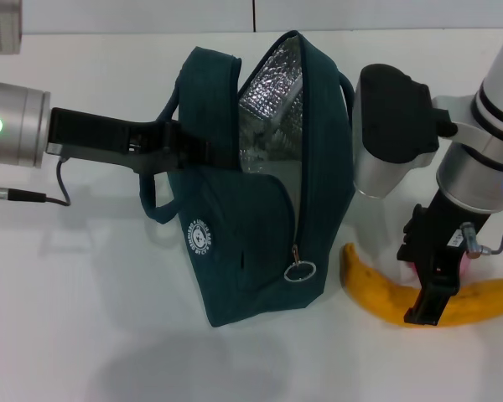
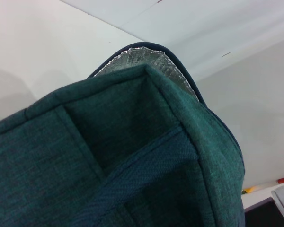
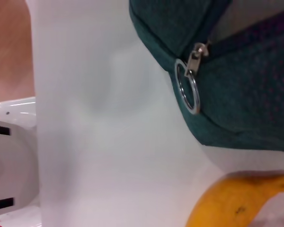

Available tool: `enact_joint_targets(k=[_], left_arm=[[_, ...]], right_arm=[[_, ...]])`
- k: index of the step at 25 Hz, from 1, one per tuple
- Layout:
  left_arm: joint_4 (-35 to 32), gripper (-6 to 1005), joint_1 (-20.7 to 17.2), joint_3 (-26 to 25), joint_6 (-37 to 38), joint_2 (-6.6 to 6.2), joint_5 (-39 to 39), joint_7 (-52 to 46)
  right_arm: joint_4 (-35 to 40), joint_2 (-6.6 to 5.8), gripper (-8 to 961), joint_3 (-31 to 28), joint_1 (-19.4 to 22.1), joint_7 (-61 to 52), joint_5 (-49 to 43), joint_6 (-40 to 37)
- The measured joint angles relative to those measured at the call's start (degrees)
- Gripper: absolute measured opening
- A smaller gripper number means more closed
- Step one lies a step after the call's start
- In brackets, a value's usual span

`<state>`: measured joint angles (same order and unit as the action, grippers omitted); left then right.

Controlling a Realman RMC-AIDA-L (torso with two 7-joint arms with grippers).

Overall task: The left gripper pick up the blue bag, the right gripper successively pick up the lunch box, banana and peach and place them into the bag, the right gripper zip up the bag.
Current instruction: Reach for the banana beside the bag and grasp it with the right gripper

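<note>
A: Where's the banana?
B: On the table right of the bag, under the right gripper, fingers astride it, not visibly closed.
A: And farther back?
B: The left gripper is clamped on the bag's upper edge.

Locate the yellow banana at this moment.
In the head view the yellow banana lies on the white table on the robot's right, just beside the open blue bag, with the right gripper directly over its middle.

Teal bag upright, unzipped — banana lying beside it
</note>
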<state>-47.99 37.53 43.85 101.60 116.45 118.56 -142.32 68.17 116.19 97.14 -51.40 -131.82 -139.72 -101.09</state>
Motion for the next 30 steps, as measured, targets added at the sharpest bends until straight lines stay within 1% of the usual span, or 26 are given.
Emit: enact_joint_targets(k=[15,22,26,30], left_arm=[[0.0,56,-0.1,0.0,-0.15,0.09,0.0,0.29],[0.0,56,-0.09,0.0,-0.2,0.09,0.01,0.66],[0.0,56,-0.02,0.0,-0.2,0.09,0.01,0.71],[0.0,56,0.0,0.0,-0.2,0.09,0.01,0.73]], right_arm=[[-3.49,0.0,838,4.44,-1.03,-1.35,1.26,2.98],[-3.7,0.0,755,5.21,-1.1,-1.89,2.1,3.59],[-5.33,0.0,708,5.85,-1.79,-2.04,2.52,3.81],[-6.8,0.0,595,7.04,-2.54,-2.09,3.54,4.26]])
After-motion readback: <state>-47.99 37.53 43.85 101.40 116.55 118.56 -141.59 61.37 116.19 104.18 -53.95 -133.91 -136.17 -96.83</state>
